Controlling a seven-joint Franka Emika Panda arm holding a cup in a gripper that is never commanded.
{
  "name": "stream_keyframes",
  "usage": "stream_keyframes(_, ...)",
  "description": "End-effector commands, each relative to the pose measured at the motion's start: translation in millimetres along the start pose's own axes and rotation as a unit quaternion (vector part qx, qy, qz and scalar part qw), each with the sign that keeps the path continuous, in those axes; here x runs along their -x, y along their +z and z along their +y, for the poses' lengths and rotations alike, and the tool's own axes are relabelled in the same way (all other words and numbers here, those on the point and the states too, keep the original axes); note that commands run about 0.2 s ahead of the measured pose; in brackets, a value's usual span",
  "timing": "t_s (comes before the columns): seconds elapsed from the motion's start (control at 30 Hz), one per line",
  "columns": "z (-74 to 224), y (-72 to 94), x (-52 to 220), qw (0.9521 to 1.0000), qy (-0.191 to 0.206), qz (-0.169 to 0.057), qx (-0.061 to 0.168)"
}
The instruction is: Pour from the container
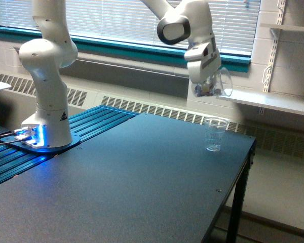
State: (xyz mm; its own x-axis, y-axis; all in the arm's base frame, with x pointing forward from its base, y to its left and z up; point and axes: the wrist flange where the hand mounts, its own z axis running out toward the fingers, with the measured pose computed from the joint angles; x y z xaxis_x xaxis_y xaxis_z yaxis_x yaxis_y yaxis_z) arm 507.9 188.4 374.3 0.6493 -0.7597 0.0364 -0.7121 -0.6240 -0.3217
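Observation:
My gripper (209,81) is shut on the container (213,86), a clear vessel held high above the table's far right part. Its open mouth (227,83) points toward the exterior view's right, and small pale and dark pieces show through its walls. The container hangs above and slightly left of a small clear tapered cup (216,134), which stands upright and looks empty on the dark table (142,187).
The arm's white base (45,106) stands at the left on a blue ribbed plate (91,124). A white shelf (273,104) juts from the wall at right, close behind the container. The table's right edge (238,187) drops to the floor.

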Motion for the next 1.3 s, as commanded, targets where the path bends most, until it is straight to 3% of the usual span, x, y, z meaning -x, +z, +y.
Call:
stream_keyframes(0.03, -0.6, 21.0, 26.7, 0.9998, -0.001, -0.017, 0.009)
stream_keyframes(0.83, -10.6, 68.6, 100.9, 0.9963, -0.005, -0.078, 0.037)
stream_keyframes(1.13, -19.7, 73.2, 91.7, 0.9902, 0.054, -0.125, 0.030)
stream_keyframes(1.3, -23.3, 81.4, 97.8, 0.9890, 0.050, -0.133, 0.041)
